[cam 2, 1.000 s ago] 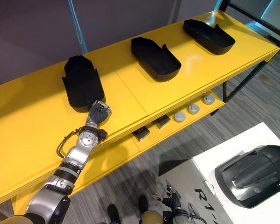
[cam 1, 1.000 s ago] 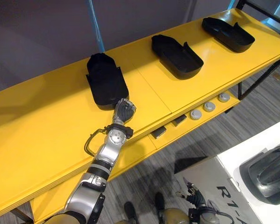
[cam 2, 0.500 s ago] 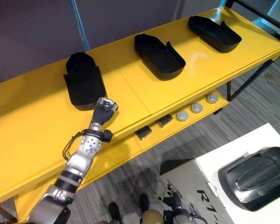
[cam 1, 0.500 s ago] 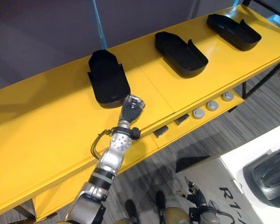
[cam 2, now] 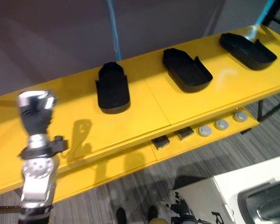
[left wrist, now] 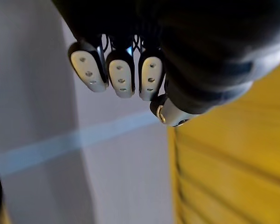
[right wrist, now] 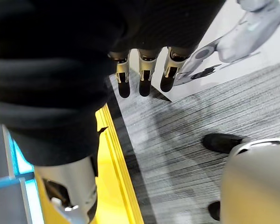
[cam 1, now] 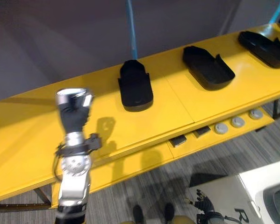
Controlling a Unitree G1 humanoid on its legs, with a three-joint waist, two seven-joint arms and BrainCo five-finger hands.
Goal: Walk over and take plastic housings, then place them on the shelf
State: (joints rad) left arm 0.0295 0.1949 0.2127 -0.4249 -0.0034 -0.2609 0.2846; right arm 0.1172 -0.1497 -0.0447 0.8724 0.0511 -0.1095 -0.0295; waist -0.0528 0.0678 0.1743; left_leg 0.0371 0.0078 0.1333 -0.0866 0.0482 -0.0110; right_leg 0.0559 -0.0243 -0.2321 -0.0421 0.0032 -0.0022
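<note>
Left hand [cam 2: 35,112] raised by the front edge of the long yellow shelf [cam 2: 144,112], clenched, empty, black plastic housing [cam 2: 112,88] well apart, right hand [right wrist: 140,70] hanging with fingers relaxed

The left arm [cam 1: 73,179] stands almost straight up in front of the yellow shelf [cam 1: 32,121], its wrist [cam 1: 77,143] near the shelf's front edge. The left hand [cam 1: 73,112] is held up against the shelf top, clear of it, dark cover facing the head camera; its fingers [left wrist: 122,77] are curled in with the thumb [left wrist: 170,111] tucked beside them, holding nothing. The right hand [cam 1: 201,204] hangs low, well below the shelf, fingers [right wrist: 143,74] loosely straight, pointing down, empty
</note>
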